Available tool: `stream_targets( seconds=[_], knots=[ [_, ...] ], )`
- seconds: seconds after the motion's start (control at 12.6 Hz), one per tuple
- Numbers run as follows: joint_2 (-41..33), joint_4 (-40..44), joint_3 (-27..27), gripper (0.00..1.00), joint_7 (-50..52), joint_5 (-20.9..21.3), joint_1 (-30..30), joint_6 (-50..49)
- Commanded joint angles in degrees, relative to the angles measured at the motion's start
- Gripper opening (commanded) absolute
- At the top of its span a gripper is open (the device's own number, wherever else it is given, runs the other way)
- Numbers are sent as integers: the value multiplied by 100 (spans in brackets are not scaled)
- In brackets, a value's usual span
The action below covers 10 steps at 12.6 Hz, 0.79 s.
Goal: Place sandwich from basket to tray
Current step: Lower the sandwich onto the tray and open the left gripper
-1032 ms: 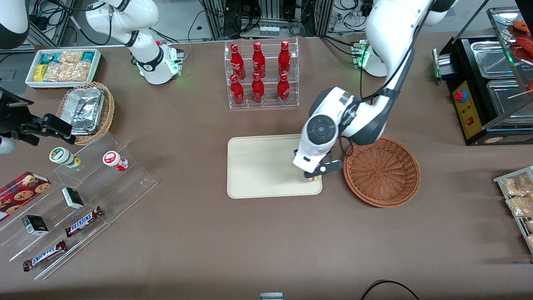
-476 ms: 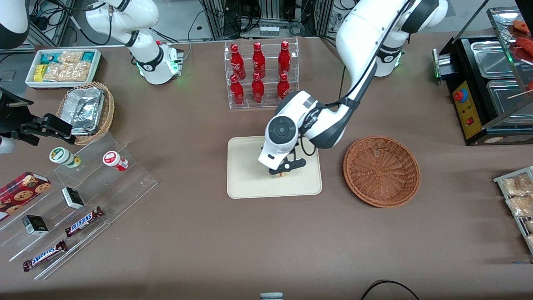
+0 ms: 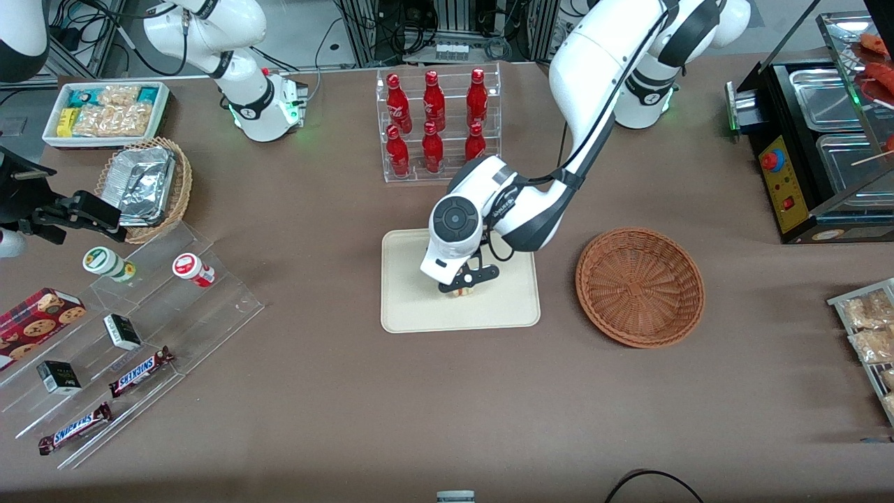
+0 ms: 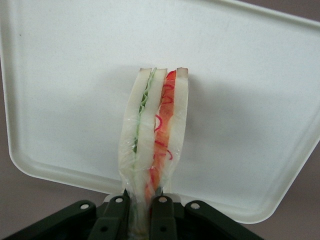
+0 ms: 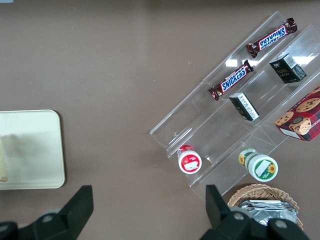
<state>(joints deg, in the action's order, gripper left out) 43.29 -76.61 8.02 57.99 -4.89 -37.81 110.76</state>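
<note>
My left gripper (image 3: 462, 287) (image 4: 142, 212) hangs over the middle of the cream tray (image 3: 412, 307) (image 4: 240, 100), shut on the sandwich (image 4: 152, 130). The sandwich is a plastic-wrapped wedge of white bread with green and red filling, pinched at one end between the two black fingers (image 4: 116, 215) and pointing down at the tray surface. In the front view only a pale sliver of the sandwich (image 3: 461, 291) shows under the gripper. The reddish-brown wicker basket (image 3: 640, 286) stands empty beside the tray, toward the working arm's end of the table.
A clear rack of red bottles (image 3: 436, 126) stands farther from the front camera than the tray. Toward the parked arm's end are a stepped acrylic stand (image 3: 133, 335) with snacks, a tan basket of foil containers (image 3: 147, 185) and a white bin (image 3: 105, 112). A black appliance (image 3: 810, 147) sits past the wicker basket.
The gripper carried the sandwich from the tray's edge nearest the basket to over the tray's middle, moving toward the parked arm's end. The grip stays shut on it.
</note>
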Motion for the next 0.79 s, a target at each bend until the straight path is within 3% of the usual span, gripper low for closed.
stream_targets(
  seconds=[0.0,0.24,0.32,0.4,0.48,0.71],
  knots=[
    [267,234,-63,7,116,23,-60,225],
    [303,208,-63,10,160,216,-60,244],
    [312,191,-63,16,151,225,-69,253],
    [329,190,-63,42,159,216,-60,261],
    [329,199,-63,99,160,208,-60,270],
    [190,234,-55,100,151,199,-25,218]
  ],
)
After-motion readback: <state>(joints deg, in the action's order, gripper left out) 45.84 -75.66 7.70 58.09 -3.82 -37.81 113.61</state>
